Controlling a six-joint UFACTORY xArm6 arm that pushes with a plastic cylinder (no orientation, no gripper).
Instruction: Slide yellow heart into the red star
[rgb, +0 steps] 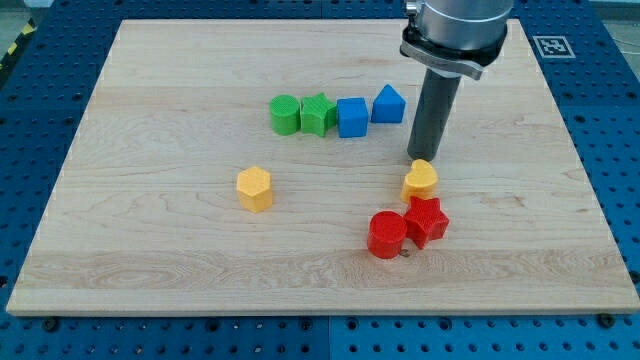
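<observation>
Board first: pale wooden table top (150, 120), light grain, lying on a blue perforated bench (610, 150). Landmark for all places = small yellow heart-shaped plastic block (420, 181).

Dark straight rod w/ grey collar comes down from the view's top; my tip (419, 159) sits just above the heart in the view, at its far edge, touching or nearly so, can't tell which. No jaws on this rig, so nothing to be released or clenched; it only pushes.

Blocks:
- red star-shaped ribbed block (427, 220): directly below the heart, touching or a hair apart, can't tell which.
- red round cylinder block (386, 234): below and to the view's left of the heart, against the star's left side.
- yellow hexagon-ish block (254, 187): well to the view's left of the heart, alone.
- Row up and to the left of the heart: green round block (285, 114), green ribbed block, shape unclear (317, 113), blue square block (352, 117), blue pointed-top block (388, 104).

Task status, my read: nearly done or done; heart is already at the star.

Handling (judgement): heart looks light, stiff, hard plastic, prob. slides easily on smooth wood, not fragile. Lobed shape means an off-centre push would spin it or let it slip round the rod. Best contact pt = middle of its far edge, where my tip is, pushing straight toward the star. Too hard a shove prob. knocks the star and cylinder along too.
</observation>
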